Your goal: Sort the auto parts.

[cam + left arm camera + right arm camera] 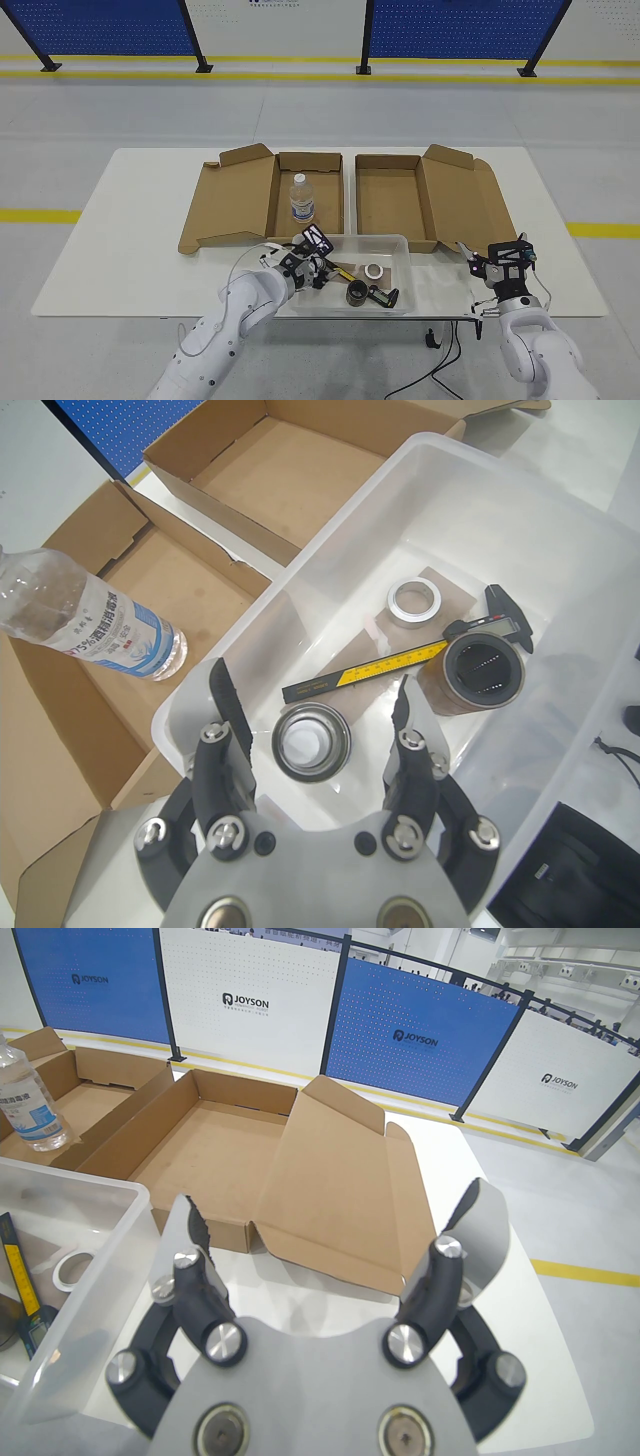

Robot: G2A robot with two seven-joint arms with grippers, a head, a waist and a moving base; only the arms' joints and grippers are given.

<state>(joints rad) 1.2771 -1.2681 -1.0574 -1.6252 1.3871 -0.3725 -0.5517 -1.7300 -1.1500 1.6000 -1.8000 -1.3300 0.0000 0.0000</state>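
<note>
Left hand point(311, 677) spread wide over left end of clear bin point(350, 500), nothing pinched. Round steel bearing point(311, 745) flat on bin floor, right beneath the gap between the fingers. Farther along bin floor: yellow-and-black caliper point(390, 662), brown sleeve point(480, 675) upright touching caliper, silver ring point(414, 601) flat just beyond. Bin at middle of worktop point(130, 230) front edge. Two open cardboard boxes side by side behind bin; clear bottle point(100, 620) upright in left box point(165, 580). Right hand point(331, 1193) spread too, holding nothing, above worktop near front right corner, beside lid flap of right box point(215, 1143).
</note>
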